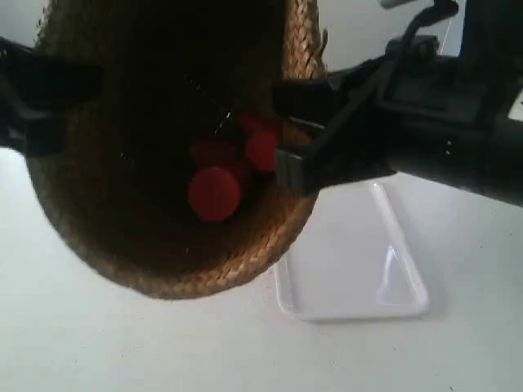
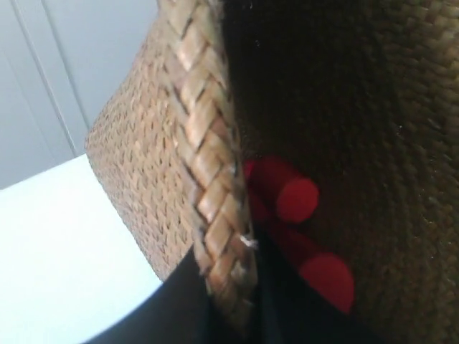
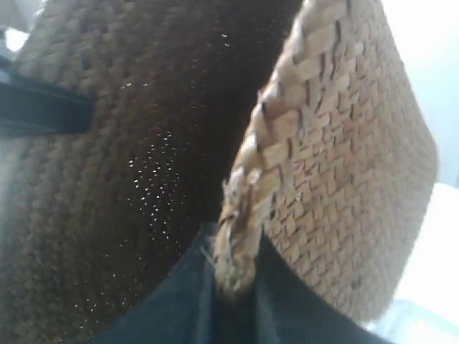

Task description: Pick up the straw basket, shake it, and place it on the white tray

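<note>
The straw basket [image 1: 180, 261] hangs in the air, tilted so its dark inside faces the exterior camera. Red cylinders [image 1: 214, 193] lie inside it. The arm at the exterior view's right clamps the rim with its gripper [image 1: 286, 135]; the arm at the exterior view's left holds the opposite rim [image 1: 49, 98]. In the left wrist view my left gripper [image 2: 233, 301] is shut on the braided rim [image 2: 208, 172], red cylinders [image 2: 297, 199] showing beside it. My right gripper [image 3: 233, 287] is shut on the rim [image 3: 272, 158] too. The white tray [image 1: 351, 269] lies on the table below the basket, partly hidden by it.
A white table [image 1: 122, 343] spreads under everything. A pale wall with panel lines [image 2: 43, 86] shows behind the basket in the left wrist view.
</note>
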`<control>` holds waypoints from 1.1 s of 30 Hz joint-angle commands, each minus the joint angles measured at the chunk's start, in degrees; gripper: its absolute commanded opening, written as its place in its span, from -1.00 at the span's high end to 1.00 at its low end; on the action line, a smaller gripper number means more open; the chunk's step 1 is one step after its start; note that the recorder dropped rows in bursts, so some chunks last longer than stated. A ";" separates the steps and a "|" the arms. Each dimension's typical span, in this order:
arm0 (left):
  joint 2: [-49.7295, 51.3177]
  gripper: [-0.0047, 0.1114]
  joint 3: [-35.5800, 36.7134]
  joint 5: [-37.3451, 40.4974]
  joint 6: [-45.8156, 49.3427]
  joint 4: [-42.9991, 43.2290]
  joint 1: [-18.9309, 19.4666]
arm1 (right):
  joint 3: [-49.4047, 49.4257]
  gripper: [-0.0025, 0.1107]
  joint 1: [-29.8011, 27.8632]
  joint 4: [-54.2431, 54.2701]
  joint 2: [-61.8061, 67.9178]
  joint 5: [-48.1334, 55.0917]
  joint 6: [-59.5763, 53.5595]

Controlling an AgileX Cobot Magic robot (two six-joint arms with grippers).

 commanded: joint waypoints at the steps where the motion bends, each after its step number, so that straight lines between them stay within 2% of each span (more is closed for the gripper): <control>1: -4.75 0.92 -0.59 -0.96 1.03 1.76 -1.21 | -1.08 0.96 0.66 -2.38 -6.65 -1.36 -1.46; 5: -0.09 0.92 3.79 -4.16 -0.41 2.26 -1.21 | 4.50 0.96 -2.26 -3.27 -1.16 -5.79 -1.46; 10: -4.58 0.92 0.77 -0.93 -3.08 2.39 -1.85 | 1.07 0.96 -1.05 -1.85 -6.20 1.53 3.87; 12: -5.65 0.92 1.75 -2.83 -2.70 4.53 -1.73 | 1.80 0.96 -1.07 -3.16 -7.72 -1.38 2.63; 15: -1.79 0.92 5.60 -8.33 -2.70 5.64 -0.96 | 6.34 0.96 -3.85 -3.43 -2.44 -8.53 -1.01; 16: -1.01 0.92 5.68 -8.20 -3.17 5.26 -0.96 | 6.47 0.96 -4.50 -3.18 -1.10 -8.16 -1.01; 20: -4.67 0.92 1.87 -3.89 -6.20 4.06 -2.29 | 0.15 0.96 -3.96 -0.97 -4.44 5.17 4.05; 21: -5.65 0.92 1.57 -3.77 -6.20 4.06 -2.45 | -0.32 0.96 -3.82 -0.97 -5.42 5.20 4.05; 26: -0.20 0.92 5.74 -9.12 -4.17 6.65 -0.16 | 4.91 0.96 -6.02 -7.23 0.63 -8.26 3.23; 27: 0.34 0.92 5.34 -8.45 -5.25 6.39 0.07 | 4.19 0.96 -6.40 -6.92 1.34 -7.14 3.81; 30: -2.36 0.92 0.77 -2.42 -7.94 5.53 -1.17 | -2.01 0.96 -5.29 -6.69 -2.34 5.18 8.22; 33: -5.00 0.92 -0.52 -2.90 -5.70 7.19 -1.66 | -2.89 0.96 -4.15 -8.04 -5.85 4.88 7.00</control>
